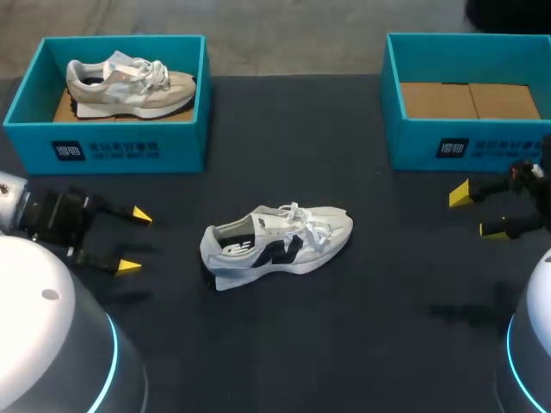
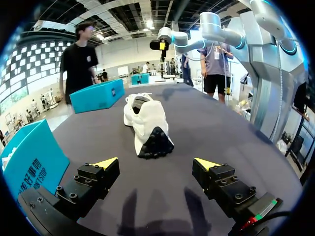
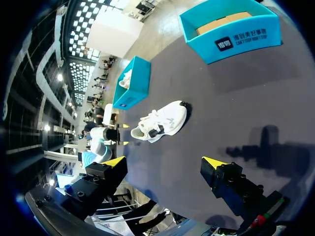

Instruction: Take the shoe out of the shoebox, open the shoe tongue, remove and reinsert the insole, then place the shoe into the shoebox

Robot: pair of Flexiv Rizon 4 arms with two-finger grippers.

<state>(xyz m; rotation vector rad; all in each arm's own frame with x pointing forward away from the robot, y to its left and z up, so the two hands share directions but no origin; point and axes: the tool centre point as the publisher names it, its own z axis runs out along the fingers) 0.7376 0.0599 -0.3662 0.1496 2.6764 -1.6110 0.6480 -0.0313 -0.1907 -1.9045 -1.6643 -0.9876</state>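
**Clerk:** Entry one, nearest you?

**Robot:** My left gripper (image 1: 135, 241), off the heel end of the white shoe (image 1: 277, 245), near it but not touching. Its fingers were spread wide with nothing between them, yellow tips pointing toward the shoe.

**Clerk:** Entry two?

**Robot:** My right gripper (image 1: 477, 213), well out past the shoe's toe end. Its fingers were also held wide apart and gripped nothing.

**Clerk:** The shoe itself?

**Robot:** One white shoe with a black side marking and white laces. It stood on its sole on the dark table (image 1: 370, 344), outside both boxes and between my two grippers. The heel was turned toward the left gripper and the toe toward the right one. From my left wrist, the dark heel patch (image 2: 153, 142) faced me straight ahead of the parted fingers. From my right wrist, the shoe lay well ahead of the fingers, side-on.

**Clerk:** And farther than the shoe?

**Robot:** Two teal boxes, both without lids, at the table's far side.
- The left shoebox (image 1: 112, 148) sat beyond the shoe's heel end. It held one beige shoe (image 1: 129, 84) resting on its sole, with its toe pointing the same way as the white shoe's.
- The right shoebox (image 1: 465, 148) sat beyond the shoe's toe end, well apart from it. Brown cardboard (image 1: 469, 99) showed on its floor.
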